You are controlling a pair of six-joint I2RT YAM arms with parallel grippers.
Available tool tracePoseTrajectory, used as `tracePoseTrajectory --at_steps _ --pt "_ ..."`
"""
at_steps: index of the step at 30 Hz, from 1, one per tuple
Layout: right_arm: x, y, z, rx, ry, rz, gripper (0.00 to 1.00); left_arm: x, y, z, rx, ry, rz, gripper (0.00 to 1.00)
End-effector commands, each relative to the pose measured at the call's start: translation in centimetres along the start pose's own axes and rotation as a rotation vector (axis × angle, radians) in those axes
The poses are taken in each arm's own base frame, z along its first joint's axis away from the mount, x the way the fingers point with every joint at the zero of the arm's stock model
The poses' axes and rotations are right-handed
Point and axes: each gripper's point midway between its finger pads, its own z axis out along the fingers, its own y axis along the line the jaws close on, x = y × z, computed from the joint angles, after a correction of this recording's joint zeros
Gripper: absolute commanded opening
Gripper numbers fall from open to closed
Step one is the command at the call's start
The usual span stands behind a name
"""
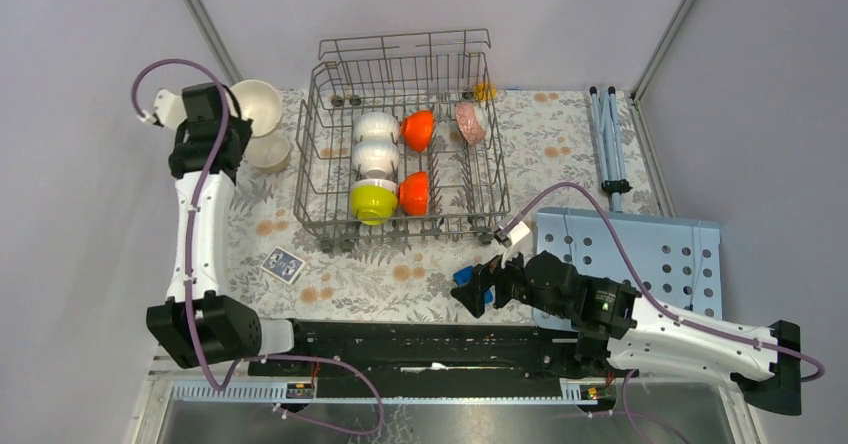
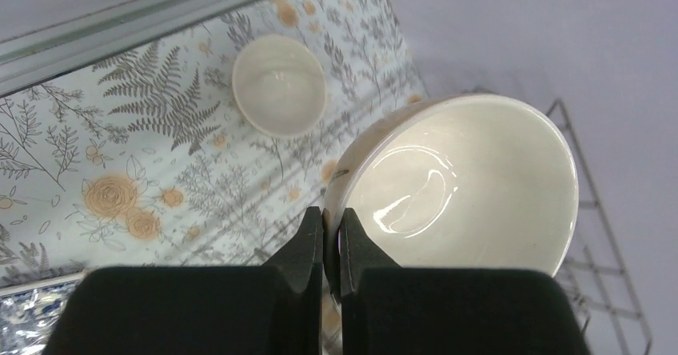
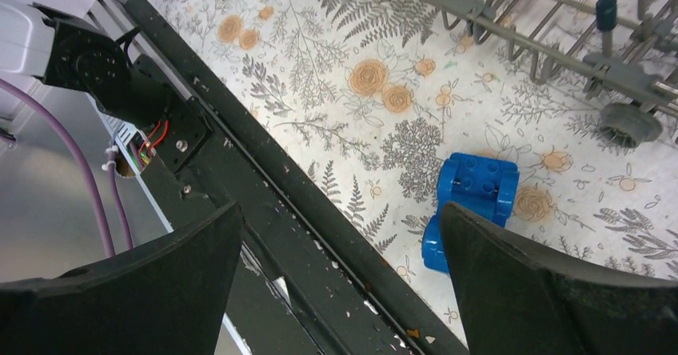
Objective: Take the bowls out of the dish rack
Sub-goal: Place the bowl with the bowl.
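pinching cream bowl [image 2: 472,187] by its rim in clamped left gripper [image 2: 332,235] above far-left corner of table [image 1: 350,264], beside dish rack [image 1: 305,154]; might slip from thin grip onto smaller bowl [image 2: 278,85] nearby. with right gripper [image 3: 340,243] wide, empty.

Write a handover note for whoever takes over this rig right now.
Left hand: shut on the rim of a cream bowl, held left of the dish rack.
Right hand: open, empty, over the table by a blue toy.
Done: one small cream bowl out on the table.
Left to do: set down the held bowl, then unload six: two white bowls, two orange bowls, yellow-green bowl, patterned bowl.
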Motion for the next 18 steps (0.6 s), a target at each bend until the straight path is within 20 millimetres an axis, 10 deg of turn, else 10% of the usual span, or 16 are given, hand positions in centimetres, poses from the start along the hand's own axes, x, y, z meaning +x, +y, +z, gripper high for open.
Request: tracePoseTrajectory --at_steps 1,18 --pt "-0.5 0.9 0.0 -0.064 -0.061 0.038 0.98 -5.9 -2.6 0.6 0.098 -0.15 -0.243 0.0" --pt "-0.3 -0.7 -1.4 -0.027 -0.105 0.022 0.98 0.1 3.5 15.0 -0.085 0.004 -0.172 0.0"
